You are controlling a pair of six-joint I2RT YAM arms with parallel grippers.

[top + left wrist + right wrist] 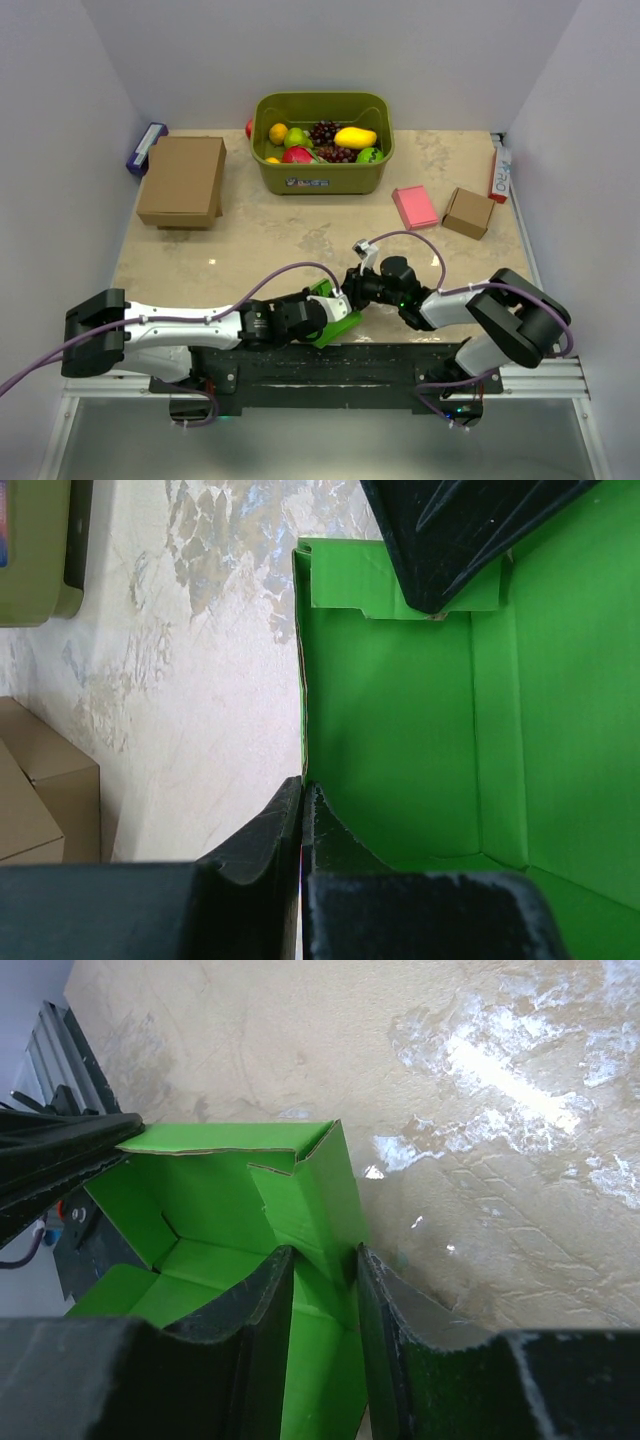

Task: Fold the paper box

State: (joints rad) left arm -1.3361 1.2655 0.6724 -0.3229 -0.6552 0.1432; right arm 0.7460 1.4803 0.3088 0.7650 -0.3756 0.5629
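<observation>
The paper box (400, 730) is bright green. The table (250, 250) is marbled beige — the bin (340, 172) olive, the flat box (414, 207) pink.

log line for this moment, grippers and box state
left gripper: shut on paper box wall | right gripper: open, astride another wall | box: partly formed

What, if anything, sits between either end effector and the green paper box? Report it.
Nothing visible does. The left end effector is shut on one wall of the paper box. The right end effector straddles another wall, a finger on each side; whether it pinches is unclear.
</observation>
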